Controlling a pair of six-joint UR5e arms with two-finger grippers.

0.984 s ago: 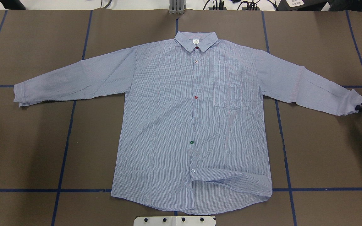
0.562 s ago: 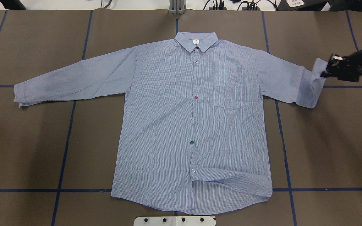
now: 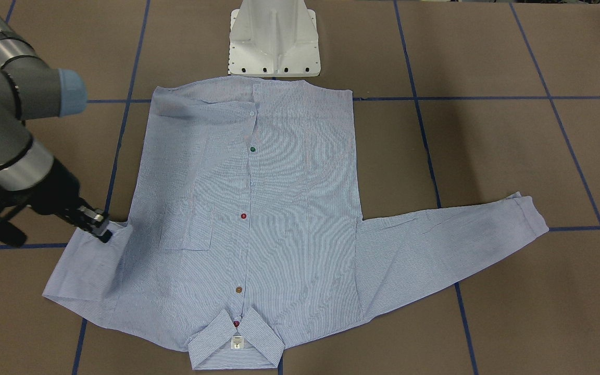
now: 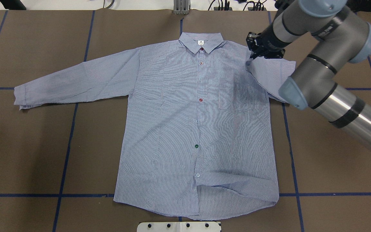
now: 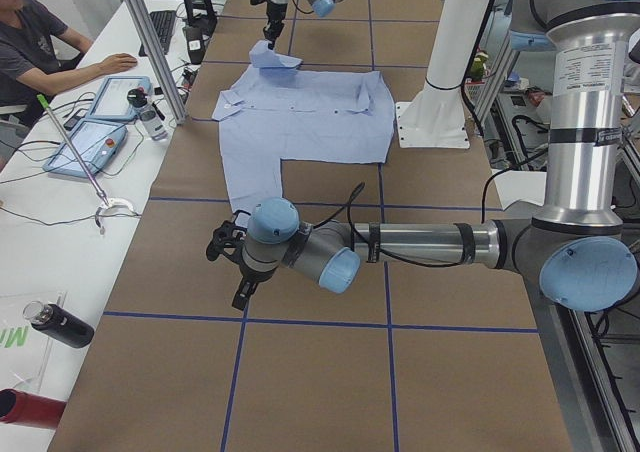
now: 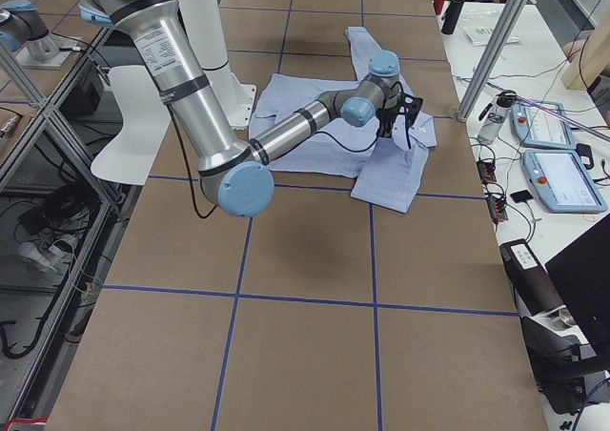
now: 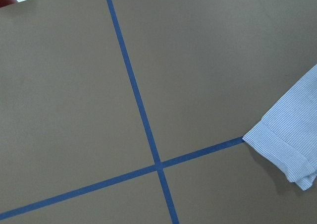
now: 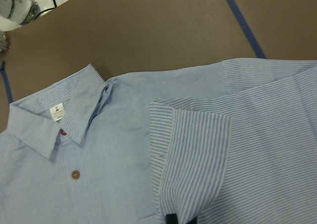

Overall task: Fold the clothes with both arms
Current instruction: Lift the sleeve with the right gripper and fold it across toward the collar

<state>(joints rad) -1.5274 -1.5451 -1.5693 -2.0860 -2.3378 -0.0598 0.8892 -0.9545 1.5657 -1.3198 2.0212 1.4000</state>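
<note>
The pinstriped shirt [image 4: 185, 122] lies flat, front up and buttoned, collar [image 4: 201, 42] at the far side. My right gripper [image 4: 253, 53] is shut on the right sleeve's cuff [image 8: 193, 149] and holds it over the shirt's right shoulder, so the sleeve is doubled back on itself. It also shows in the front-facing view [image 3: 99, 225]. The left sleeve [image 4: 72, 80] lies stretched out flat. My left gripper [image 5: 238, 290] hovers over the bare table beyond the left cuff [image 7: 290, 144]. It shows only in the exterior left view, and it is open.
The white pedestal base [image 3: 274, 41] stands at the shirt's hem. Blue tape lines [image 4: 66, 151] cross the brown table. An operators' bench with tablets [image 5: 90, 142] and bottles, and a seated person [image 5: 30, 42], runs along the far side behind metal posts [image 5: 150, 42].
My right gripper has lifted the right cuff from the table's right edge and carried it inward over the shoulder, folding the sleeve back. The rest of the shirt has not moved.
</note>
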